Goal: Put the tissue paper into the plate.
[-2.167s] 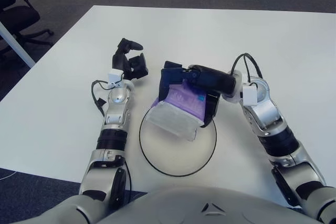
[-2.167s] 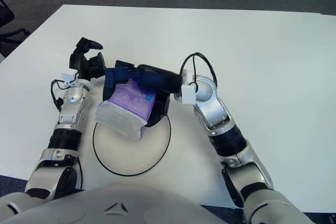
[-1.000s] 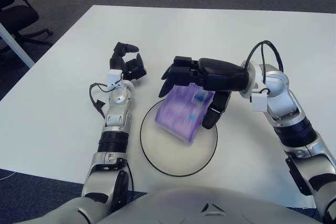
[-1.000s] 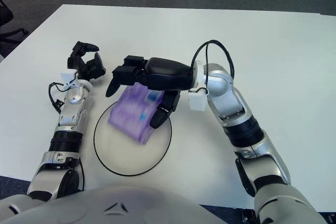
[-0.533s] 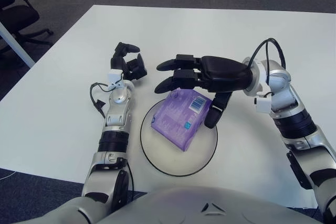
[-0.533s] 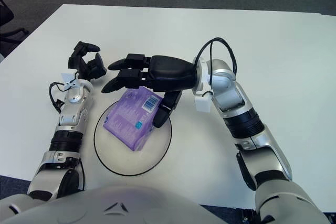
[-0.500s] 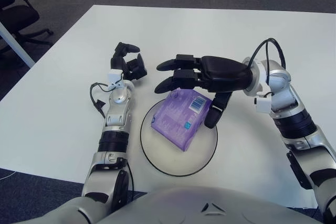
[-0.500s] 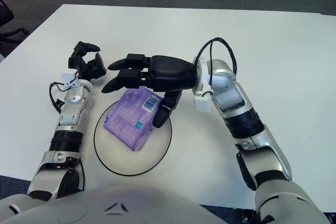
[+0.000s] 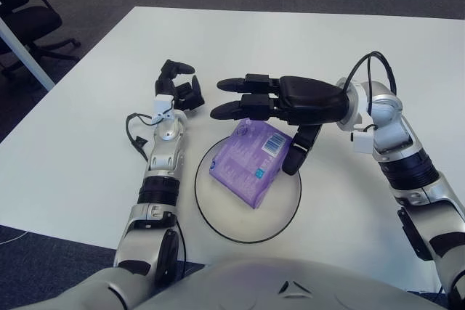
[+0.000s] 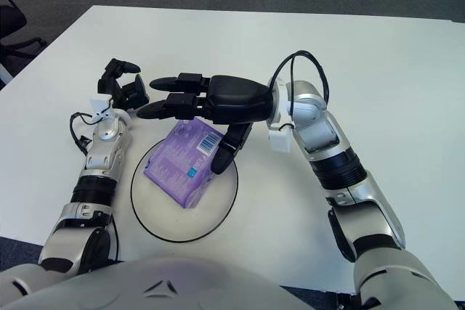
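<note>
A purple tissue pack (image 9: pixel 251 162) lies in the white black-rimmed plate (image 9: pixel 225 219) at the table's near edge. Just above the pack's far side hovers my right hand (image 9: pixel 261 117), its fingers spread open and holding nothing; two fingers point left over the plate's far rim and the thumb hangs beside the pack's right corner. My left hand (image 9: pixel 179 88) shows to the left of the plate, its fingers curled with nothing in them.
The white table (image 9: pixel 87 143) spreads around the plate, with its left edge running diagonally. An office chair (image 9: pixel 25 16) and a white table leg stand on the dark floor at the far left.
My right hand let go of the tissue pack, which dropped flat into the plate. The fingers then spread wider. The left hand barely shifted.
</note>
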Robot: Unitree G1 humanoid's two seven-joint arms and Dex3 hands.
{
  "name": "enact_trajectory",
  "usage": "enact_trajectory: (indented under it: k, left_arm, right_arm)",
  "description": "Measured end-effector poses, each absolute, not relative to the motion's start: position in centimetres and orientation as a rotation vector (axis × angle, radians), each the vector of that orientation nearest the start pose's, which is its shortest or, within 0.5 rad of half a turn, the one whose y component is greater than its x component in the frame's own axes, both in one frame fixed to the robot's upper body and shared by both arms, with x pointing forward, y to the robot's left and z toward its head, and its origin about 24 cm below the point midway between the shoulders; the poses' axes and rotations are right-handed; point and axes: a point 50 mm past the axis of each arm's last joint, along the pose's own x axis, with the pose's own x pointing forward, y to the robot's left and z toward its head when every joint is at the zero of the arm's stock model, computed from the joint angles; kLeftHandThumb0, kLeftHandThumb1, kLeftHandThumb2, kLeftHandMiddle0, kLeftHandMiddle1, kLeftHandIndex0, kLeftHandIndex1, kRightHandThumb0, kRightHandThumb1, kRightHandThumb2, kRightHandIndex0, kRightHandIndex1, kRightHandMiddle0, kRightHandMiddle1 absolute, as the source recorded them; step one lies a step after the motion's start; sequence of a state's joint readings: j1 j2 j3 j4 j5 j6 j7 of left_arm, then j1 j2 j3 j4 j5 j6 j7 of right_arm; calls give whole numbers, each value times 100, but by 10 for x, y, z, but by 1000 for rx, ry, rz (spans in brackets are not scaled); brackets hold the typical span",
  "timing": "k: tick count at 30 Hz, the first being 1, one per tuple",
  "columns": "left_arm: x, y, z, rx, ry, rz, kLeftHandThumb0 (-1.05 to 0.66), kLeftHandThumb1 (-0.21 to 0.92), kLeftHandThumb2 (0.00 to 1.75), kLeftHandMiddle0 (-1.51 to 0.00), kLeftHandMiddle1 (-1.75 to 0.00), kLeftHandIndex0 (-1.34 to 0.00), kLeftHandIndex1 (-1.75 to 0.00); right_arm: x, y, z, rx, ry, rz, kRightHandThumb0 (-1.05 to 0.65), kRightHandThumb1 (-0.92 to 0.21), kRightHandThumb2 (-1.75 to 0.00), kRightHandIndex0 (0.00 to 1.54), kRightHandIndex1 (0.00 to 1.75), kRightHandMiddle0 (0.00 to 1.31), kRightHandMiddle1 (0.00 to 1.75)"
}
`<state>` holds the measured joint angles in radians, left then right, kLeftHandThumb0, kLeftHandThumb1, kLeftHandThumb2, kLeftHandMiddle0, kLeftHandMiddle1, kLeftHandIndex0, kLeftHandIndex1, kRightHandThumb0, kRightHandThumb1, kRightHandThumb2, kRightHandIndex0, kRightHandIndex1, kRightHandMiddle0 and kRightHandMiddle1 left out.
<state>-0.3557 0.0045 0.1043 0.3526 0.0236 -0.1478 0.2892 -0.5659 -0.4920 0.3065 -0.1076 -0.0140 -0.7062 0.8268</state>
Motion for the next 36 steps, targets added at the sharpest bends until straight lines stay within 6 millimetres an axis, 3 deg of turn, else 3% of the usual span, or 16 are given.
enact_trajectory:
  k: [5,11,19,31,36]
  left_arm:
    - [315,162,72,-13,-152,303,-48,32,132,-127,-175,-62,-175]
    - [317,159,73,-98,-186,164,-48,33,130,-128,-175,-60,-175]
    - [318,159,76,-123,-239,116,-47,35,127,-130,-175,-59,-175]
    - [316,161,80,-31,-299,154,-47,35,127,-131,-175,-58,-175]
    - [315,158,83,12,-326,147,-47,35,127,-130,-175,-58,-175]
  right_arm:
    - [249,-90,206,-1008,-1014,1218,-87,-86,-32,0,0,0,20]
    - [267,-103,213,-1070,-939,1151,-86,-91,-39,1,0,0,10]
    - [283,-122,216,-1131,-875,891,-87,-92,-46,7,3,0,4]
    - [300,-147,209,-1103,-785,657,-88,-84,-39,12,5,0,16]
    - [305,-155,207,-1101,-730,568,-95,-88,-37,14,5,0,21]
